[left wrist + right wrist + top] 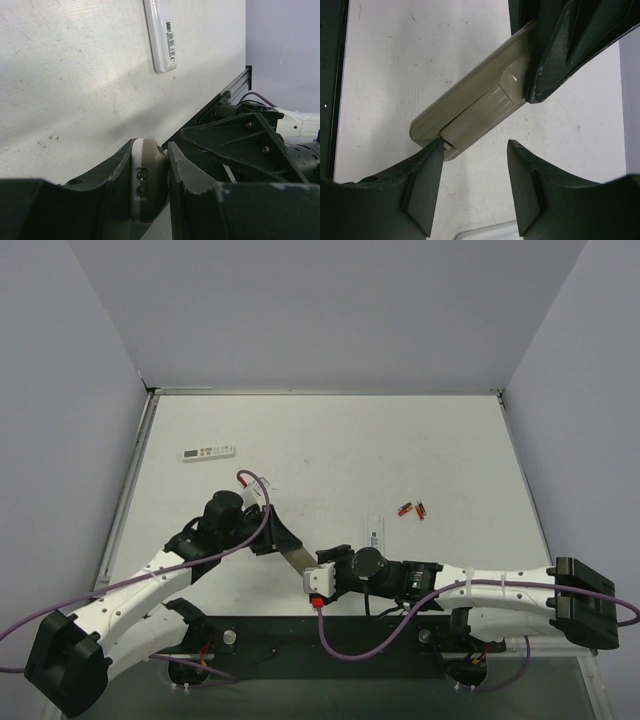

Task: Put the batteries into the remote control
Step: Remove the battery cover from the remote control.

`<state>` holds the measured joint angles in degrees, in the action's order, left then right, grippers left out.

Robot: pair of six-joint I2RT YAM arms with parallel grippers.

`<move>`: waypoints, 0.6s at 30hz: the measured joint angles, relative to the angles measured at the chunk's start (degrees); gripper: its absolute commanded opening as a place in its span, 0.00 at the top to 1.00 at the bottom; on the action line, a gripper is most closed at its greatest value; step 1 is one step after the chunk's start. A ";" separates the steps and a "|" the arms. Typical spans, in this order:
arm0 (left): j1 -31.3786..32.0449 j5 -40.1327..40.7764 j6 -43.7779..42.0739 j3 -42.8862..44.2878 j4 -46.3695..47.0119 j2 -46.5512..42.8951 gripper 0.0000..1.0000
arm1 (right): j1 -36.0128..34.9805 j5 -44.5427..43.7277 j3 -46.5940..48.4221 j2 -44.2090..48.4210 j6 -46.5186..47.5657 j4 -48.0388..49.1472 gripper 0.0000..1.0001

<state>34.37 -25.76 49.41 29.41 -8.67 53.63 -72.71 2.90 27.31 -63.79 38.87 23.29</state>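
While the left claw clamps the remote control above the tabletop, the right claw stands open at its free end.
The remote control is slim, white-faced and grey-beige on the back, and the back faces the right wrist camera; its battery door has a ribbed thumb mark. The left arm reaches in low from the near left, and its fingers pinch the remote's far end edgewise. The right arm lies low along the near edge, with one finger touching the remote's tip and the other apart. Four batteries lie in two close pairs right of centre, well apart from both claws. A white labelled piece lies between them and the claws. A display remote lies near the left edge; the far half is open.
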 measured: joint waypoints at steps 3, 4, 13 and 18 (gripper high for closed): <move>-0.02 0.31 -0.02 0.26 0.20 0.83 1.00 | -0.20 -0.94 -0.94 -0.02 0.83 1.62 0.53; -0.04 0.50 -0.02 0.42 0.26 1.16 1.00 | -0.20 -1.27 -1.25 -0.02 1.18 2.25 0.54; -0.68 3.37 -0.63 0.63 0.15 5.09 1.00 | -0.20 -4.63 -2.89 -1.55 3.67 5.92 0.55; -0.79 5.22 -1.29 0.61 -0.98 6.10 1.00 | 0.31 -5.79 -3.15 -2.67 4.33 6.99 0.55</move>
<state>33.58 -20.53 48.12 30.02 -9.65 59.72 -72.40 -2.90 24.16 -66.46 43.20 30.28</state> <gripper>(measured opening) 0.368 0.456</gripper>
